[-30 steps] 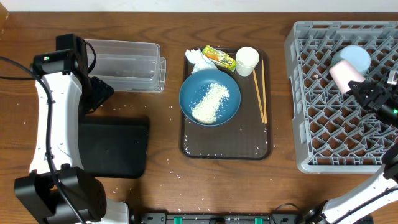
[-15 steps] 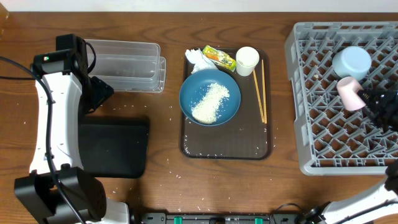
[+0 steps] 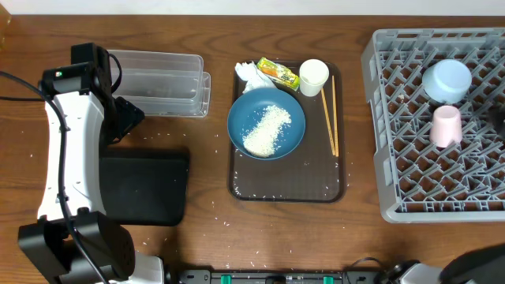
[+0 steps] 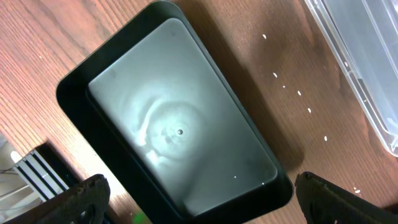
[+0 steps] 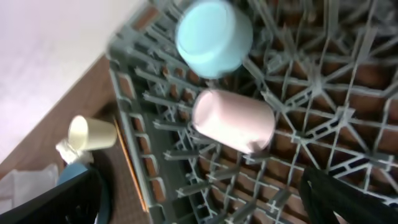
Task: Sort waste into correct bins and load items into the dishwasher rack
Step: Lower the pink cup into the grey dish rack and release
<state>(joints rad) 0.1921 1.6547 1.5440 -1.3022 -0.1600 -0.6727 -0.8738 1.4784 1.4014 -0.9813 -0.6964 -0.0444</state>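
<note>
- Cups next: pink cup stands upside down in the rack, just beside the bowl.
- My right hand hangs spread above it, empty.
- White cup stands on the brown tray; I judge it light and stiff, so I'd pinch its rim.
- Left hand is spread over the black tray, empty.

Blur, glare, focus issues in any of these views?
Right wrist: blurred throughout, pink cup and light blue bowl soft-edged. Left wrist: sharp, with a bright glare patch on the black tray floor. Overhead: sharp, evenly lit, no glare.
</note>
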